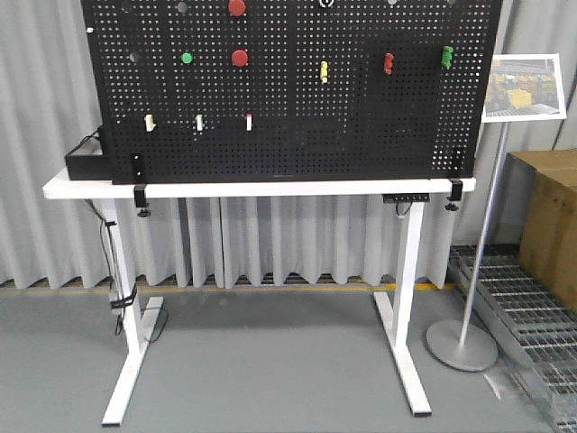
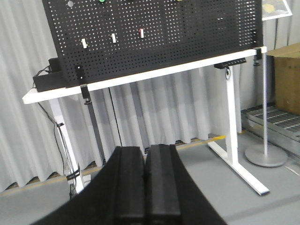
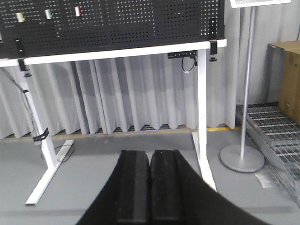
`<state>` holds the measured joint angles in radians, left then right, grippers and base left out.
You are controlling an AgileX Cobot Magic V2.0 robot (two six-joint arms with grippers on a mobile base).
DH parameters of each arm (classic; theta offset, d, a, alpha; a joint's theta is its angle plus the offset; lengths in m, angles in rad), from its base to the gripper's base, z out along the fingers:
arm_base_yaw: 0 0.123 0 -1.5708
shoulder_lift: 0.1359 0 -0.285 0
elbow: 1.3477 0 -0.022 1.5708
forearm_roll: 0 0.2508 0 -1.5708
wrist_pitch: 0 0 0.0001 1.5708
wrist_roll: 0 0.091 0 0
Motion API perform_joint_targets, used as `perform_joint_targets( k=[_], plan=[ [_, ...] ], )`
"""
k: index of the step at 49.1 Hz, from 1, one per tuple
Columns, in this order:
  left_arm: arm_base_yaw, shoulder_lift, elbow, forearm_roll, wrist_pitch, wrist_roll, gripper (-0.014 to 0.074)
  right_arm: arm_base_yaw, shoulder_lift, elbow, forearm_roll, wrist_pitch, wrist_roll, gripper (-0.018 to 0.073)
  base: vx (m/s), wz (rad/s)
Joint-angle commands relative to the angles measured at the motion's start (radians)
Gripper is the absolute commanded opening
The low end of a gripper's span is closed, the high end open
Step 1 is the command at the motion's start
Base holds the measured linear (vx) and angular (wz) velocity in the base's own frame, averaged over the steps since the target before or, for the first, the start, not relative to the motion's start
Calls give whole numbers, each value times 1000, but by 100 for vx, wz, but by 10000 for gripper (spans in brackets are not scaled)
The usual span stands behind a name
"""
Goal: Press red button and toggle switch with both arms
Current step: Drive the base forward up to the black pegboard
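The front view alone takes in the upper part of the black pegboard (image 1: 297, 135) standing on the white table (image 1: 234, 188). The red button (image 1: 236, 7) sits at the very top edge, left of centre. A second red button (image 1: 240, 58) is directly below it, and the upper one looks slightly the larger. The toggle switch (image 1: 325, 3) is also at the top edge, to the right of the red button, and is cut off so that little more than its pale ring shows. A green button (image 1: 187, 58) lies left of the lower red one. Neither arm appears here. A black box (image 1: 86, 161) rests on the table's left end, and cardboard boxes (image 1: 550, 225) stand on the right (contents hidden in both). The picture sign (image 1: 525, 87) on its stand carries no writing I can read.

The left wrist view shows the left gripper (image 2: 144, 152) with its two fingers pressed together and holding nothing, low and well apart from the board. Only the board's lower rows are visible, with three small white switches (image 2: 113, 37). The red button and toggle switch are out of frame.

The right wrist view shows the right gripper (image 3: 150, 154) likewise closed on nothing, facing the table's right leg (image 3: 201, 108). It adds a metal floor grate (image 3: 276, 136).
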<state>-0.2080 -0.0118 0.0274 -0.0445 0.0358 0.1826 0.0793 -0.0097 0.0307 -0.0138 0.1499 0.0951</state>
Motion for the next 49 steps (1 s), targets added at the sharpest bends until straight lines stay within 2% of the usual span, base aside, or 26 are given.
perform_joint_targets(
  k=[1,49],
  plan=[
    [0,4,34,-2,-78,-8,2,-2,-16,11,-1,-80,-9,-3,52,-2],
    [0,4,34,-2,-78,-8,2,-2,-16,11,-1,-79,-9,-3,50,1]
  ],
)
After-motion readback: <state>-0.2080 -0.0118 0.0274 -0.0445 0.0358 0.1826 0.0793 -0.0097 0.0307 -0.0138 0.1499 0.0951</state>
